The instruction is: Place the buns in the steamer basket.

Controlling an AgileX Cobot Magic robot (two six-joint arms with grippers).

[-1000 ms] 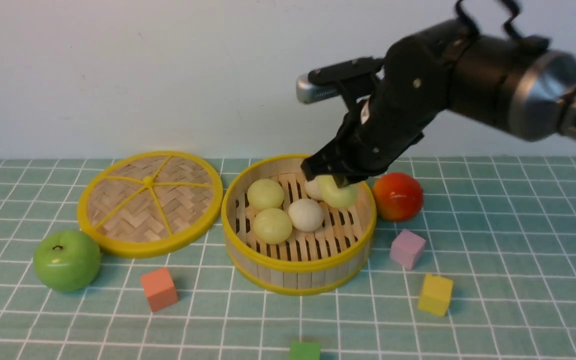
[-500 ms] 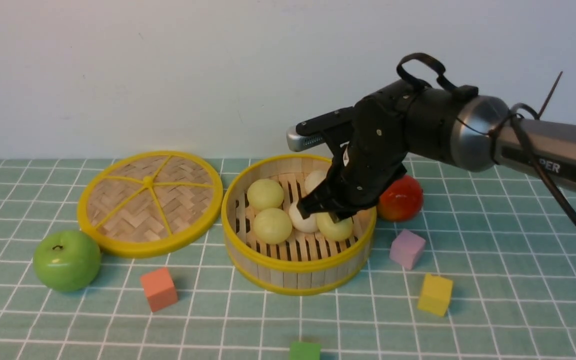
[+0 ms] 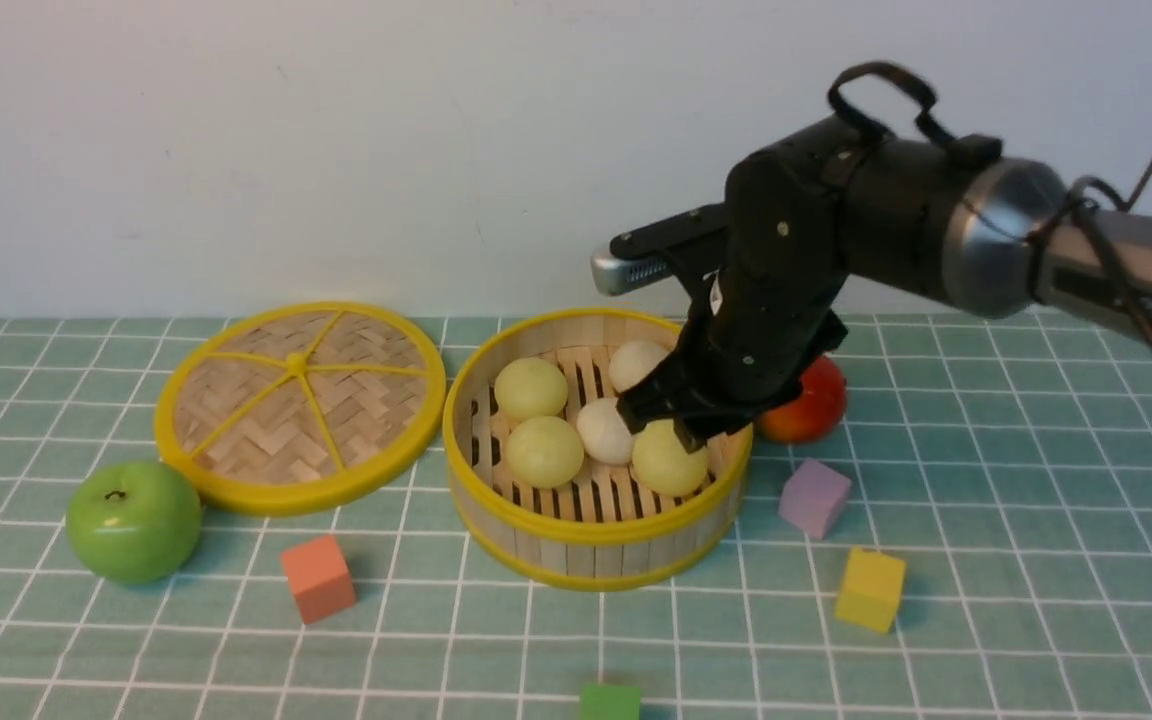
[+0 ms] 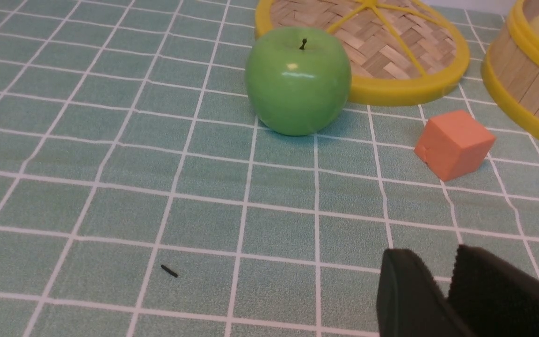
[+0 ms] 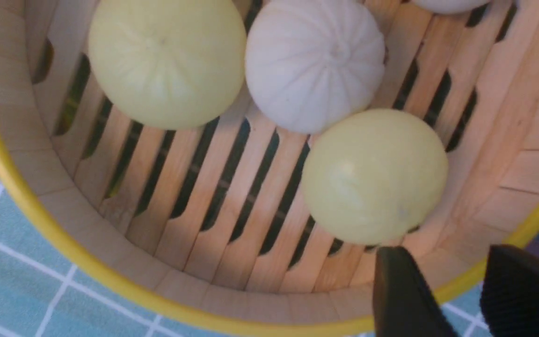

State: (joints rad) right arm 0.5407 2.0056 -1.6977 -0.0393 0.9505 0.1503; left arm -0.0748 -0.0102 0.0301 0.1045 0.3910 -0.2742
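All five buns [image 3: 669, 459] sit inside the basket [image 3: 596, 535], mid-frame in the front view, so the job looks basically done. The right pincer [image 3: 681, 420] hangs just above the newest yellow-green bun, jaws spread and empty, probably because it only needed to drop it on the slats. The left pincer [image 4: 442, 299] is parked low over the tabletop [image 4: 110, 164], holding nothing; can't tell if it's open or closed. The lid [image 3: 300, 405] lies flat at left.
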